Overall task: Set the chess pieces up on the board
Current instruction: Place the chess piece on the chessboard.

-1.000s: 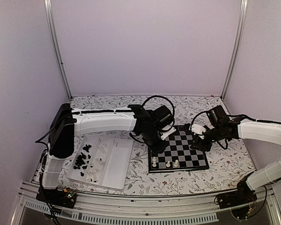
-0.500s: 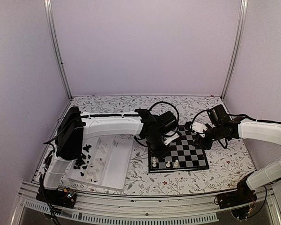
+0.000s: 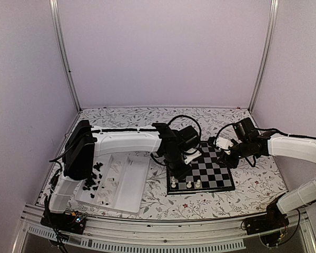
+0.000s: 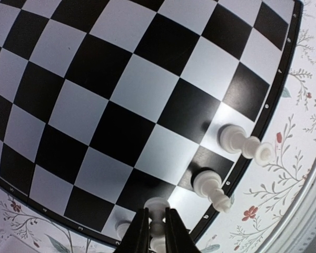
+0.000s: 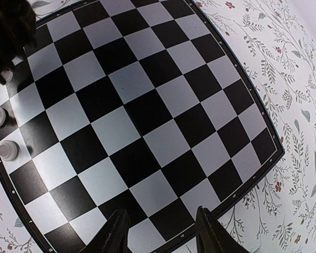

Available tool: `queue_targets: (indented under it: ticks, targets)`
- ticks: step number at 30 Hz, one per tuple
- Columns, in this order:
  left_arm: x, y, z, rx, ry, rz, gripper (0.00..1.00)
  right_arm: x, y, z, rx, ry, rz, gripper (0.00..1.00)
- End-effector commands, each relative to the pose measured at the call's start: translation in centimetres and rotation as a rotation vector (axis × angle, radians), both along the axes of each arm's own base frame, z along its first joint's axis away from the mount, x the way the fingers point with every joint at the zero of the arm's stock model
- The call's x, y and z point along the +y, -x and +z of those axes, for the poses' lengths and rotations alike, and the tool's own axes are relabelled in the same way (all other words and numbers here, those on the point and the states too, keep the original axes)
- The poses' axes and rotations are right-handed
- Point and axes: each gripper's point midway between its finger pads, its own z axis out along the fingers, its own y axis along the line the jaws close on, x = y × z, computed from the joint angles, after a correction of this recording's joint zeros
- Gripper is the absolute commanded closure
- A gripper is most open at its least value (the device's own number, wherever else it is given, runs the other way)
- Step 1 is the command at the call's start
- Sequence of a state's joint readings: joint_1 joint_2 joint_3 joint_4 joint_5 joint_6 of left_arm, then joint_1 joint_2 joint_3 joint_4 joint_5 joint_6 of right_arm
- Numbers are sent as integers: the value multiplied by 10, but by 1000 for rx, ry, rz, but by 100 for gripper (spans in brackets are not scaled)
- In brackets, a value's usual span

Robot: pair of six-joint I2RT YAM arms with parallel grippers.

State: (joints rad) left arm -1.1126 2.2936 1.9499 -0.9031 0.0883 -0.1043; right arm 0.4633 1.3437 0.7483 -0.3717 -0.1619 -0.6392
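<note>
From above, a table (image 3: 253,184) covered in a leaf-print cloth sits between plain lilac walls (image 3: 163,52). The board (image 3: 210,168) lies right of centre. A white tray (image 3: 137,184) lies to its left, with black pieces (image 3: 90,179) heaped in its left compartment. The left gripper (image 3: 180,166) hangs over the board's near-left corner, and the right gripper (image 3: 224,153) is over its far right edge.

Only the left wrist view shows the grip. The fingers (image 4: 141,232) are clamped on a cream-white piece (image 4: 157,204) above the edge row. Two white pieces (image 4: 239,145) stand to its right on that row. I cannot tell whether the clamped piece touches the board.

In the right wrist view the fingers (image 5: 116,232) are spread apart with nothing between them. They hover above the board's edge, well apart from the pieces at the left side.
</note>
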Motion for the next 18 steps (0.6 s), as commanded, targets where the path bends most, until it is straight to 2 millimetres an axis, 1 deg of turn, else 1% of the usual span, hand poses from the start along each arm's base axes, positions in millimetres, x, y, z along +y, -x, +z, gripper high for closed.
queue_targets:
  ticks: [1,10,18]
  targets:
    - [0,9,-14,25,-30,-25,84,-2,-3,-2,-3,-4,-22,55]
    - [1,7,-19,16,-47,-21,83,-2,-2,-3,4,-3,-20,55]
    - [4,2,-17,0,-61,-4,85,-1,-1,-4,10,-5,-17,55]
